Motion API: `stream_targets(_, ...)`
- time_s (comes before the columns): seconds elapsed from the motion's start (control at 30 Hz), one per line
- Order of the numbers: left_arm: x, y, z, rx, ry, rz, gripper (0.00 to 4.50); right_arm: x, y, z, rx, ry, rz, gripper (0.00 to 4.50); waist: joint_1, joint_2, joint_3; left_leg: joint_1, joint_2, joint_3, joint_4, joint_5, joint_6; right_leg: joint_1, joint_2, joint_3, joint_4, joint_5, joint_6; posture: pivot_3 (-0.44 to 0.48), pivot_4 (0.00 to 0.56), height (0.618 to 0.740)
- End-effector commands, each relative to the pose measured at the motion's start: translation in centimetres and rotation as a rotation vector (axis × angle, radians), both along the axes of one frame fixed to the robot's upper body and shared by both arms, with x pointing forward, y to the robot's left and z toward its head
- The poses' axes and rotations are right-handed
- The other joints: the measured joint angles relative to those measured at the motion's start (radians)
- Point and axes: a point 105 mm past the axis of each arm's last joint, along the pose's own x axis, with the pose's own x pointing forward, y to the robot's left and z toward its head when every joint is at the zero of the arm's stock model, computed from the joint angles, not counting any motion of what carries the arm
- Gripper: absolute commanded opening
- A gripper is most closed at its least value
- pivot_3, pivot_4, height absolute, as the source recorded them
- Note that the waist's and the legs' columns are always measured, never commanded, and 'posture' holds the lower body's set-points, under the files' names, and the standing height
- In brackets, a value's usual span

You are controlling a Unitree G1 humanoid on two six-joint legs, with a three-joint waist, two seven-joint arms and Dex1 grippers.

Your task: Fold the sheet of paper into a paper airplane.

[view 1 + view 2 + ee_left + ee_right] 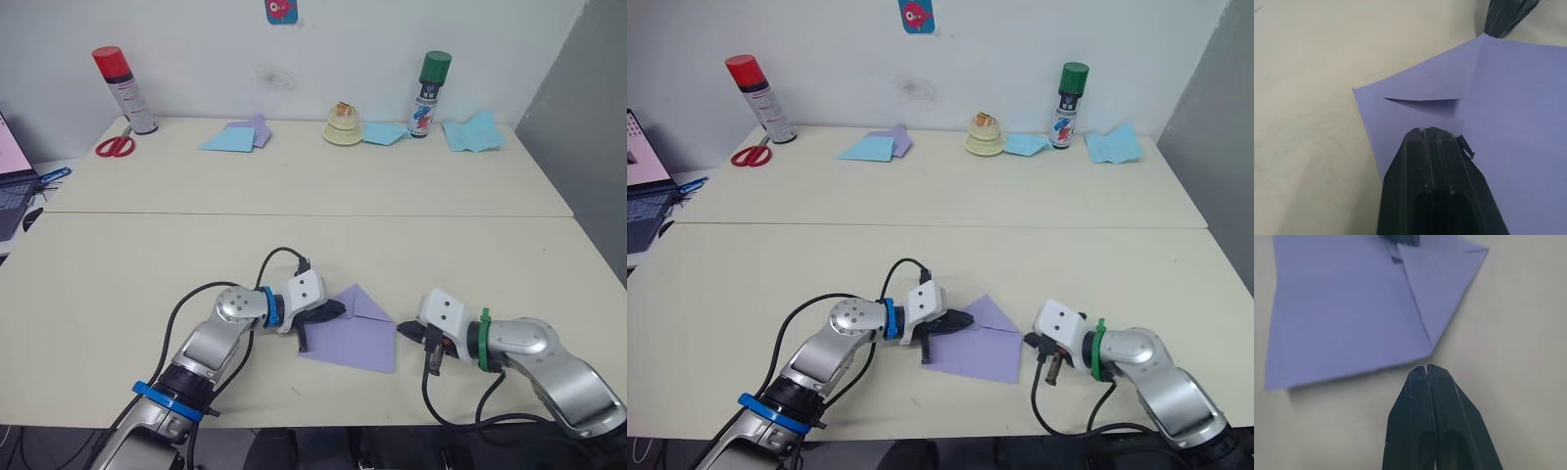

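left gripper (331, 311) is pressed together, tips flat on the paper's (358, 338) folded corner; right gripper (404, 334) is pressed together too, just off the paper's 3 o'clock edge. paper lies at the table's (118, 264) near edge, 6 o'clock. best keep weight on the flap and drag along the crease. can (428, 93) label at 1 o'clock is unreadable.

Around the creased lavender-purple sheet of paper (358, 333), the cream tabletop (294, 245) is bare. The left gripper (328, 311), fingers together, rests on the sheet's left edge; the right gripper (404, 333), fingers together, sits just beside its right corner. Far behind it stand a red-capped spray can (124, 90), red scissors (117, 145), light blue papers (228, 139) and a green-capped can (429, 94).
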Motion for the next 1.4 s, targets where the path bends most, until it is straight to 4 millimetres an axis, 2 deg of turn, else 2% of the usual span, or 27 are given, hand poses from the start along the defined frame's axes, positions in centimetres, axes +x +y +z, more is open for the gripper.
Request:
stream_targets(0.03,-0.4,0.2,-0.6,0.014,0.032,0.008,0.02,0.3,1.0,0.8,0.044,-0.038,0.029,0.00,0.000,0.000,0.000,0.000,0.000,0.000,0.000,0.000,0.000,0.000,0.000,0.000,0.000,0.000,0.000,0.000,0.150,0.725)
stream_targets(0.13,-0.2,0.0,0.6,-0.051,0.030,0.029,0.02,0.5,1.3,1.7,0.078,-0.056,0.034,0.00,0.000,0.001,0.001,-0.001,0.000,0.000,0.000,0.000,0.000,0.000,0.000,0.000,0.000,0.000,0.000,0.000,0.150,0.725)
stream_targets(0.33,0.3,-0.2,4.0,-0.166,0.012,0.054,0.02,0.4,1.3,1.7,0.075,-0.050,0.038,0.00,0.004,0.001,0.009,-0.002,0.000,0.000,0.000,0.000,0.000,-0.001,0.000,0.000,0.000,0.000,0.000,0.000,0.150,0.725)
stream_targets(0.5,0.3,-0.4,5.0,-0.157,-0.002,0.025,0.02,0.2,1.3,1.4,0.073,-0.043,0.039,0.00,0.005,0.002,0.010,-0.003,0.000,0.000,0.000,0.000,0.000,-0.002,0.000,0.000,0.000,0.000,0.000,0.000,0.150,0.725)
stream_targets(0.73,0.5,-1.7,4.3,-0.158,0.011,0.007,0.02,0.2,1.5,1.4,0.074,-0.046,0.041,0.00,0.005,0.002,0.010,-0.003,0.000,0.000,0.001,0.000,0.000,-0.002,0.000,0.000,0.000,0.000,0.000,0.000,0.150,0.725)
stream_targets(1.03,0.1,-1.6,1.3,-0.098,0.054,0.004,0.02,0.7,1.9,2.1,0.109,-0.065,0.018,0.00,0.005,0.002,0.010,-0.003,0.000,0.000,0.001,0.000,0.000,-0.002,0.000,0.000,0.001,0.000,0.000,0.000,0.150,0.725)
stream_targets(1.4,-0.4,-1.8,0.7,-0.095,0.061,0.010,0.02,1.1,3.8,3.1,0.175,-0.072,0.011,0.00,0.005,0.002,0.010,-0.002,0.000,0.000,0.002,0.000,0.000,-0.002,0.000,0.000,0.002,0.000,0.000,0.000,0.150,0.725)
